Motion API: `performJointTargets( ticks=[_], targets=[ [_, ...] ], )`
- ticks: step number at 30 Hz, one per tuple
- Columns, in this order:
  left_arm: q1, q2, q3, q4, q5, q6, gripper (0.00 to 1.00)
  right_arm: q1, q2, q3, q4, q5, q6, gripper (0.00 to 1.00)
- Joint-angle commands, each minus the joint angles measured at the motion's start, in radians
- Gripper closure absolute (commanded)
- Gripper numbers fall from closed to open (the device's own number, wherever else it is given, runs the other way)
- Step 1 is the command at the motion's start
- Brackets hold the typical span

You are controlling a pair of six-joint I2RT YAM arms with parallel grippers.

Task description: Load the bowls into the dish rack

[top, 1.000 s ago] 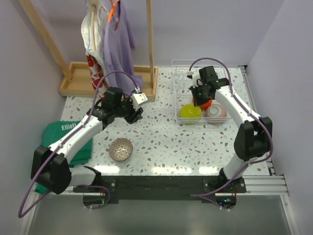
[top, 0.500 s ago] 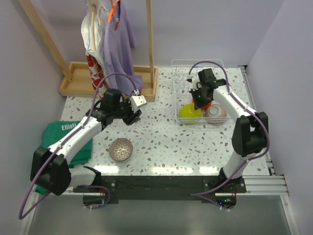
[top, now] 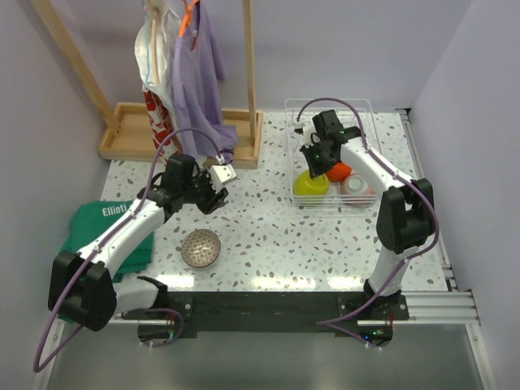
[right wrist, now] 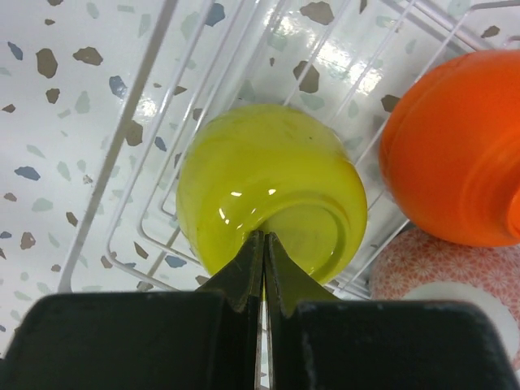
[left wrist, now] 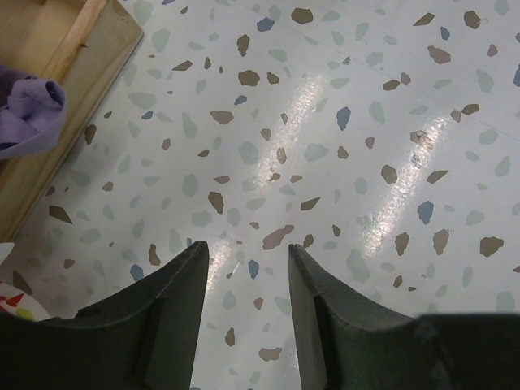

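Note:
The dish rack stands at the back right and holds three bowls upside down. They are the lime green bowl, the orange-red bowl and the white bowl with a pinkish underside. My right gripper is shut and empty. In the right wrist view its tips rest at the foot ring of the lime bowl, beside the orange-red bowl and the pinkish bowl. The grey-brown speckled bowl sits upright on the table at the front left. My left gripper is open and empty above bare table.
A wooden tray base with posts stands at the back left, with purple clothing hanging over it. Its edge shows in the left wrist view. A green cloth lies at the table's left edge. The rack's wire rim runs left of the lime bowl.
My right gripper has moved left, off the orange-red bowl and over the lime bowl. The orange-red bowl now lies uncovered in the rack. My left gripper has drawn back a little to the left.

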Motion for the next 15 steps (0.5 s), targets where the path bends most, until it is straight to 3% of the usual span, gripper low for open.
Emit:
performJointTargets(
  ticks=[1, 10, 11, 12, 15],
  targets=[
    [0.012, -0.041, -0.014, 0.029, 0.011, 0.012, 0.51, 0.026, 0.009, 0.037, 0.007, -0.003, 0.0, 1.0],
    [0.015, -0.076, 0.036, -0.053, 0.024, 0.056, 0.51, 0.033, -0.061, 0.075, -0.027, 0.072, -0.019, 1.0],
    [0.016, -0.079, 0.06, -0.066, 0.024, 0.063, 0.51, 0.033, -0.08, 0.078, -0.025, 0.07, -0.028, 0.96],
    [0.016, -0.087, 0.07, -0.08, 0.022, 0.07, 0.51, 0.032, -0.118, 0.083, -0.019, 0.061, -0.034, 0.84],
    [0.016, -0.128, 0.084, -0.099, -0.008, 0.081, 0.49, 0.041, -0.164, 0.083, -0.017, -0.124, -0.065, 0.66]
  ],
)
